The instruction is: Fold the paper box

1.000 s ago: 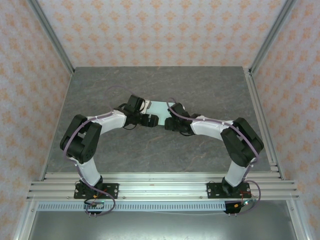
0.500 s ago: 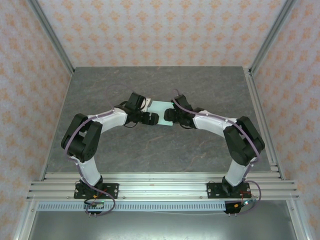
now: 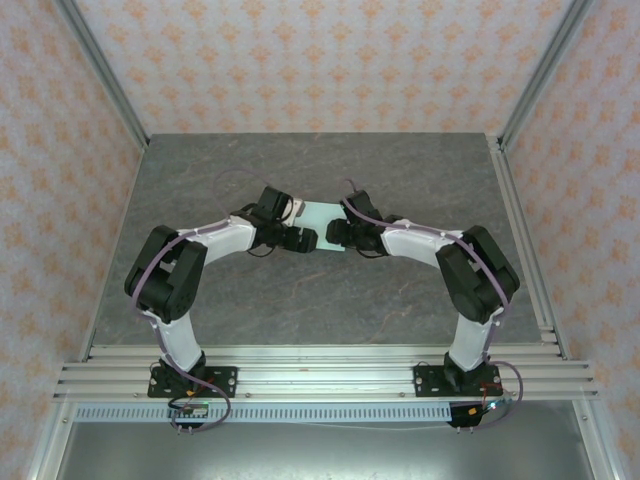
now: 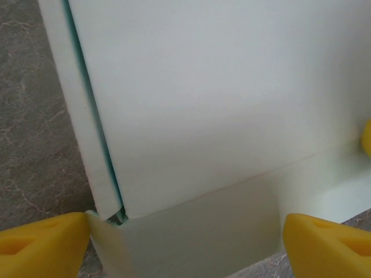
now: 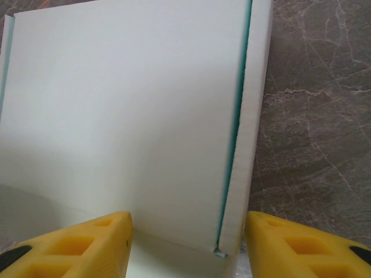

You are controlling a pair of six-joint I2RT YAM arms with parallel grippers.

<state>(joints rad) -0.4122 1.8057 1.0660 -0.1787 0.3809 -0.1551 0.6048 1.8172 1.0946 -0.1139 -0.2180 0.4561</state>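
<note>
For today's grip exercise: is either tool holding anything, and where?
Cannot tell: the left tool brackets the paper box at one end; the right tool straddles a corner; no clear grip.

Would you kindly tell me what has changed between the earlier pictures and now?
The right hand has slid a little to the left and away from the arm bases, closer against the paper box, and its elbow has swung inward. Nothing was taken hold of or let go. The left hand and the box stayed about where they were, with both hands open at the box's ends.
</note>
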